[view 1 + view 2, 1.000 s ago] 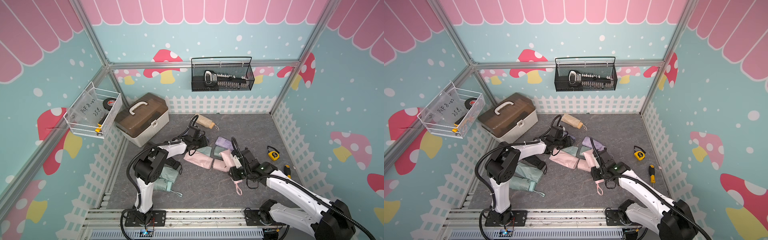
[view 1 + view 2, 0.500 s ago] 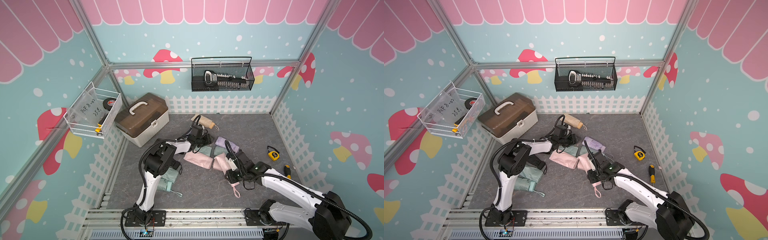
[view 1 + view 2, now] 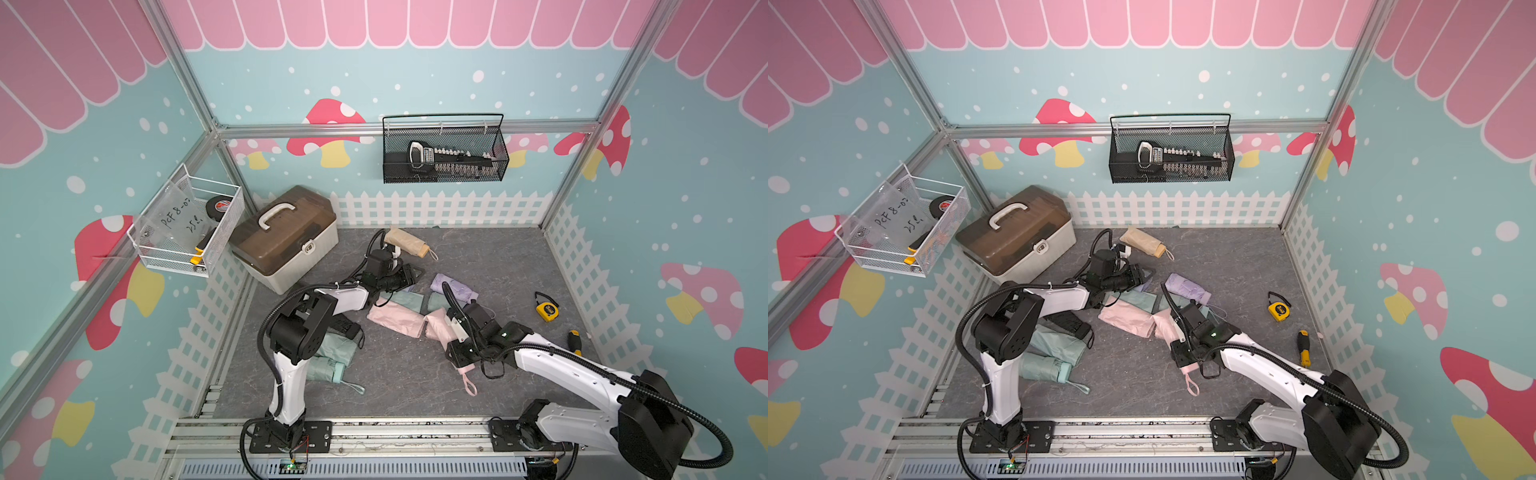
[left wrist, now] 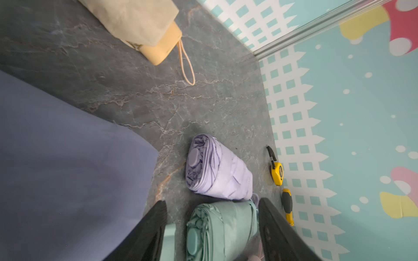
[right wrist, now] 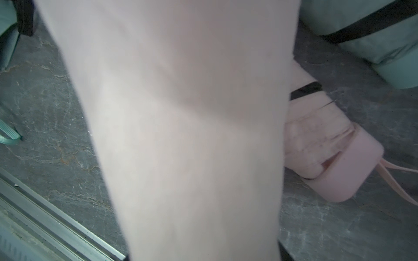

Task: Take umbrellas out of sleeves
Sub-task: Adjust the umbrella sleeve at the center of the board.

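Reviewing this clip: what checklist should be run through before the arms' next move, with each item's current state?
1. Pink umbrella out of the pink sleeve: ok. It lies bare on the floor beside the fabric.
2. Right gripper holding the pink sleeve: cannot tell. The fabric fills the wrist view and hides the jaws.
3. Left gripper free: ok. Its jaws stand apart.
4. Lilac umbrella and mint umbrella unsleeved: ok. Their pleats show.
5. Cream umbrella unsleeved: not ok. The cream sleeve covers all but its handle.
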Action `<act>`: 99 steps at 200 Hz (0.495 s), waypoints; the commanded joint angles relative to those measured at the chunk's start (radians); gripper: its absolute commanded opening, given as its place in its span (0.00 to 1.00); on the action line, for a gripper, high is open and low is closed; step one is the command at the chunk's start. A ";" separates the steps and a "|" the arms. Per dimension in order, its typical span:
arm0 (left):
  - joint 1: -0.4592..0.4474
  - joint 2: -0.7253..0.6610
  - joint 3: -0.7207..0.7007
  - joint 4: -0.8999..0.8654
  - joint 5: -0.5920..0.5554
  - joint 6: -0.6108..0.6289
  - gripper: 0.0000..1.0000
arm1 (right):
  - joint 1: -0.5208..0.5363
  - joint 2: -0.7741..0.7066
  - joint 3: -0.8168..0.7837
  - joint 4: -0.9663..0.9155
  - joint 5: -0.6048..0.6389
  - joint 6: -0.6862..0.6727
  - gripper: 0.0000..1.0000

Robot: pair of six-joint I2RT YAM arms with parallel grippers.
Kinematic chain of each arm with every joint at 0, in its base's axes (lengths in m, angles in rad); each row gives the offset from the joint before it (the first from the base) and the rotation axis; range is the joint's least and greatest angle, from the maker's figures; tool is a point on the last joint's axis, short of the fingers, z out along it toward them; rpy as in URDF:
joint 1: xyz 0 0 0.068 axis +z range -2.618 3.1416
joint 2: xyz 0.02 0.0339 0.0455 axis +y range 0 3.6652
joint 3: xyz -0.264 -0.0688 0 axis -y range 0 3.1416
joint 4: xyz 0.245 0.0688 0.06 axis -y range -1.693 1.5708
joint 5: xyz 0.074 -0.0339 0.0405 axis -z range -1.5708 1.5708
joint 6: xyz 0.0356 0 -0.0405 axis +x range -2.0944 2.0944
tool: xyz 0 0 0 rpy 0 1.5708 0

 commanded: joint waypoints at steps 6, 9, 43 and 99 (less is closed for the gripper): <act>0.002 -0.161 -0.131 0.115 -0.047 0.038 0.64 | 0.054 0.070 0.065 0.021 -0.004 -0.056 0.42; 0.003 -0.181 -0.150 0.123 -0.061 0.042 0.64 | 0.064 0.084 0.075 0.014 -0.003 -0.063 0.42; 0.031 -0.374 -0.374 0.198 -0.191 0.037 0.64 | 0.207 0.238 0.238 -0.137 0.162 -0.124 0.46; 0.035 -0.497 -0.571 0.271 -0.215 -0.069 0.65 | 0.242 0.384 0.307 -0.108 0.236 -0.147 0.56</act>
